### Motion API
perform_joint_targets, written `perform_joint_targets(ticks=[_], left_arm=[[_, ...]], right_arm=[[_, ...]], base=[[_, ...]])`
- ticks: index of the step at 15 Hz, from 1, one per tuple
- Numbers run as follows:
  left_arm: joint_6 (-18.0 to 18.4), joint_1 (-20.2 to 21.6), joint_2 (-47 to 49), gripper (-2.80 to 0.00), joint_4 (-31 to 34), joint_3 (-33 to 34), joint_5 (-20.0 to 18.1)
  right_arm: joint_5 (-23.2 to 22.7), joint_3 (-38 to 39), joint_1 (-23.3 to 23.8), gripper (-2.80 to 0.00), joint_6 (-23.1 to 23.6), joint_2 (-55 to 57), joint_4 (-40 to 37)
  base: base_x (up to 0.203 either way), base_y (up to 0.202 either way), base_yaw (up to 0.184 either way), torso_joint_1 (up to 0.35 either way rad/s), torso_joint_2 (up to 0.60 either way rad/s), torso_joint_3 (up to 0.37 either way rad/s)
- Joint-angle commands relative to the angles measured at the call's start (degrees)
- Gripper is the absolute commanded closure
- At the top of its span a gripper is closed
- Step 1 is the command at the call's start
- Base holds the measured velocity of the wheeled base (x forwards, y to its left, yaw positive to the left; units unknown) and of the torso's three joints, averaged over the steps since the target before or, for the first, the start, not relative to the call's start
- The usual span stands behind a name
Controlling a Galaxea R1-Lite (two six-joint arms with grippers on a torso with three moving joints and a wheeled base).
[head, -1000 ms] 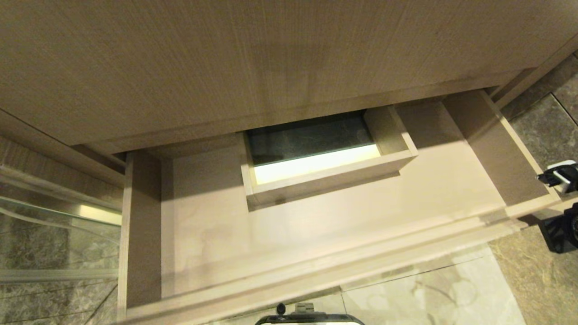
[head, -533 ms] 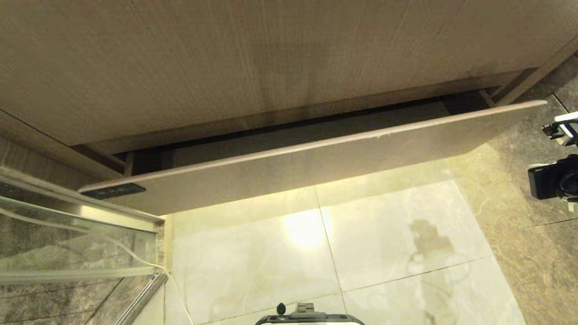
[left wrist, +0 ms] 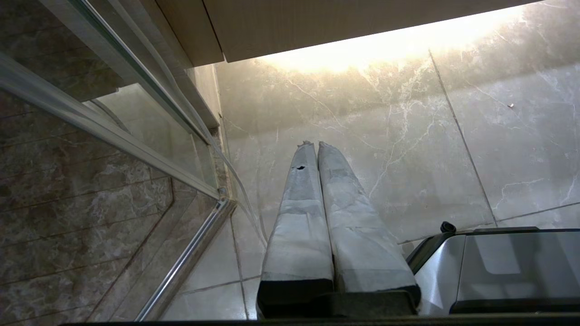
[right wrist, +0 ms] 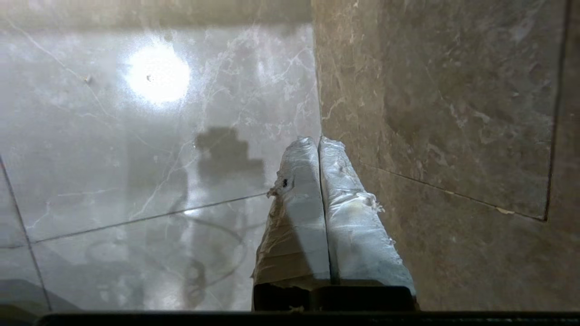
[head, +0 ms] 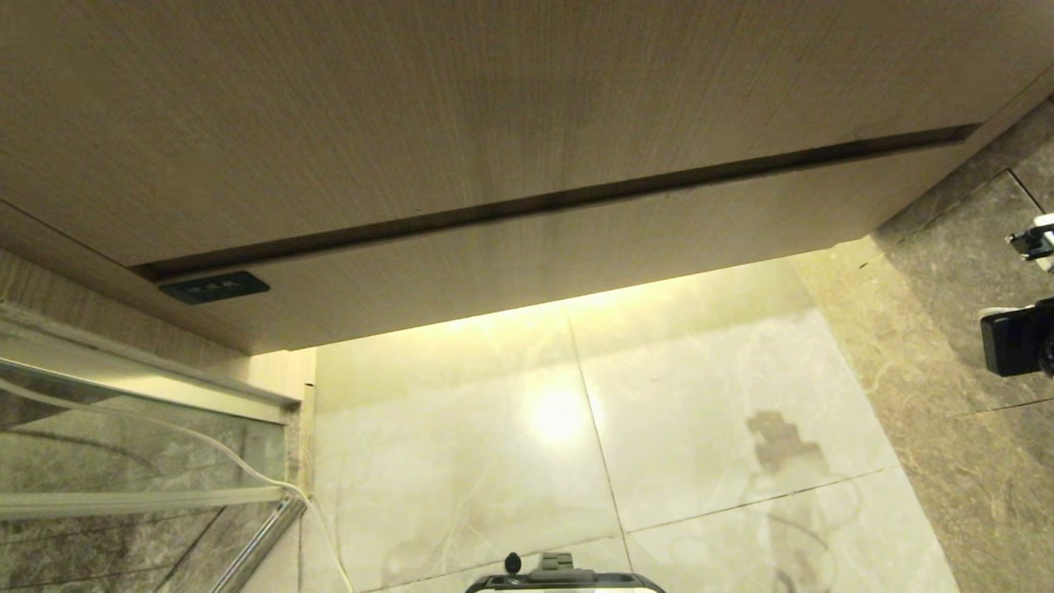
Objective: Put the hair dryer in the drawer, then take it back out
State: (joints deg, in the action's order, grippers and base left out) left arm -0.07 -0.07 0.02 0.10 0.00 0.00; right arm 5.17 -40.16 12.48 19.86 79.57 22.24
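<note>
The drawer is pushed in, its flat wood-grain front flush beneath the taller wood panel, with only a dark gap line between them. The hair dryer is out of view. My right gripper is shut with nothing in it. It hangs over the floor where pale tiles meet dark tiles, to the right of the drawer. Only part of that wrist shows at the head view's right edge. My left gripper is shut and empty, parked low over the pale floor near the glass partition.
A glass partition with a metal rail stands at the left, and a thin white cord runs along it. A dark label sits at the drawer front's left end. My own base is below.
The drawer, wide open and empty a second ago, has slid fully shut. My right wrist has stayed at the right edge and drawn slightly away from the drawer.
</note>
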Motion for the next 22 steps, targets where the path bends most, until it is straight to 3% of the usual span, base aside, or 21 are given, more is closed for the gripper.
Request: perform_joint_targets(ticks=[1, 6, 8, 11, 15, 19, 22], left_arm=[[-0.01, -0.01, -0.05, 0.00, -0.01, 0.03, 0.00], [-0.01, -0.01, -0.02, 0.00, -0.01, 0.01, 0.00], [-0.01, -0.01, -0.02, 0.00, -0.01, 0.09, 0.00], [-0.01, -0.01, -0.02, 0.00, -0.01, 0.01, 0.00], [-0.01, -0.01, -0.02, 0.00, -0.01, 0.00, 0.00], [-0.01, -0.01, -0.02, 0.00, -0.01, 0.04, 0.00], [-0.01, -0.01, -0.02, 0.00, -0.01, 0.07, 0.00]], right_arm=[[0.01, 2.08, -0.02, 0.00, -2.02, -7.49, -0.42], [-2.37, 9.97, -0.83, 0.00, -7.58, -25.17, -9.51], [-3.16, 14.73, -1.74, 0.00, -8.95, -37.79, -11.59], [-3.69, 26.81, -5.74, 0.00, -10.33, -58.82, -11.25], [-4.07, 40.64, -12.34, 0.00, -11.33, -76.99, -10.03], [-6.39, 42.43, -16.66, 0.00, -11.62, -78.85, -12.79], [-6.12, 42.45, -20.38, 0.00, -15.22, -81.65, -15.71]], base=[[0.000, 0.000, 0.000, 0.000, 0.00, 0.000], [0.000, 0.000, 0.000, 0.000, 0.00, 0.000], [0.000, 0.000, 0.000, 0.000, 0.00, 0.000], [0.000, 0.000, 0.000, 0.000, 0.00, 0.000], [0.000, 0.000, 0.000, 0.000, 0.00, 0.000], [0.000, 0.000, 0.000, 0.000, 0.00, 0.000], [0.000, 0.000, 0.000, 0.000, 0.00, 0.000]])
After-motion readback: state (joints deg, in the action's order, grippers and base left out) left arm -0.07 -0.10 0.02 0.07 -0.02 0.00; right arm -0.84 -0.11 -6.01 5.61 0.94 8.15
